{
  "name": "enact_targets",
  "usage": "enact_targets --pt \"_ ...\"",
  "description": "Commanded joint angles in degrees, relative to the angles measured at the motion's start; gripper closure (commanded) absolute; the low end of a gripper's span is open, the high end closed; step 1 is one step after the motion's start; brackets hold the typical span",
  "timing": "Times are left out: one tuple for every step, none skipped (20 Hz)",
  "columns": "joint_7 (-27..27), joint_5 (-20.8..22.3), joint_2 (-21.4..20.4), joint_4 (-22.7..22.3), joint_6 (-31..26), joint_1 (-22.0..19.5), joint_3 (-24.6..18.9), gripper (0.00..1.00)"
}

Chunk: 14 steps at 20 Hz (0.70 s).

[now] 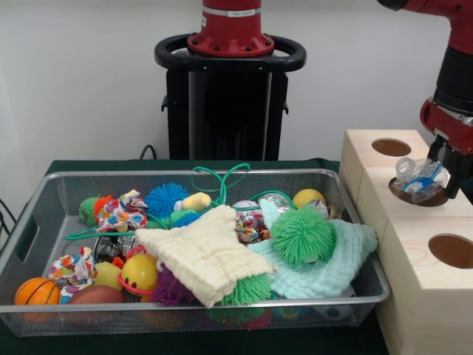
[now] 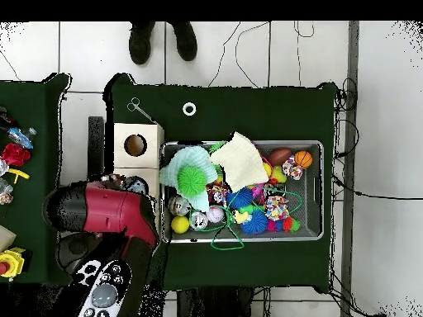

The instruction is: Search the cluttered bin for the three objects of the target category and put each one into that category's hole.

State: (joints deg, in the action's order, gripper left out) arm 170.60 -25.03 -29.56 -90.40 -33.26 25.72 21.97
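The gripper [image 1: 437, 171] hangs at the right edge of the front view, clenched on a crumpled clear wrapper [image 1: 418, 177] with blue marks, just above the middle hole [image 1: 420, 194] of the wooden box [image 1: 414, 251]. The wrapper covers most of that hole, so whether it touches the rim is hard to tell. The fingers are dark and partly behind the wrapper; the arm is cut off at the upper right. In the overhead view the red arm [image 2: 111, 210] at centre left hides the gripper, the wrapper and most of the box; only one hole [image 2: 135, 145] shows clearly. The mesh bin [image 1: 44, 222] fills the lower left of the front view, heaped with toys: a cream cloth [image 1: 203, 255] and a mint cloth [image 1: 332, 270] cover much beneath them, a green spiky ball [image 1: 301, 235] sits on the mint cloth, and an orange ball [image 1: 37, 291] lies in the lower left corner.
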Motion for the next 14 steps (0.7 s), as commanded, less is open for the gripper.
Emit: enact_targets --pt "8.0 -2.08 1.06 -4.12 -3.0 -0.55 -6.0 0.0" --pt "7.99 -2.13 1.07 -4.17 -2.88 -0.59 -6.06 0.0" --pt "7.95 -2.13 1.03 -4.26 -2.85 -0.59 -6.08 0.0" --pt "7.88 -2.13 0.98 -4.34 -2.83 -0.61 -6.14 0.0" --pt "7.84 -2.09 0.92 -4.34 -2.92 -0.58 -6.14 0.0" --pt "7.68 -2.01 0.83 -4.31 -3.12 -0.59 -6.18 0.0" --pt "7.37 -1.96 0.74 -4.3 -3.1 -0.68 -6.35 0.0" --pt "7.08 -1.91 0.66 -4.27 -3.02 -0.79 -6.52 0.0" --pt "6.78 -1.78 0.59 -4.21 -3.09 -0.86 -6.58 0.0" --pt "6.41 -1.69 0.46 -4.23 -3.04 -0.98 -6.73 0.0" --pt "6.28 -1.66 0.29 -4.25 -3.25 -1.01 -6.78 0.0" --pt "6.17 -1.58 0.11 -4.3 -3.54 -1.03 -6.78 0.0" --pt "6.05 -1.49 -0.07 -4.35 -3.83 -1.06 -6.77 0.0" --pt "6.0 -1.4 -0.21 -4.39 -4.18 -1.06 -6.7 0.0"
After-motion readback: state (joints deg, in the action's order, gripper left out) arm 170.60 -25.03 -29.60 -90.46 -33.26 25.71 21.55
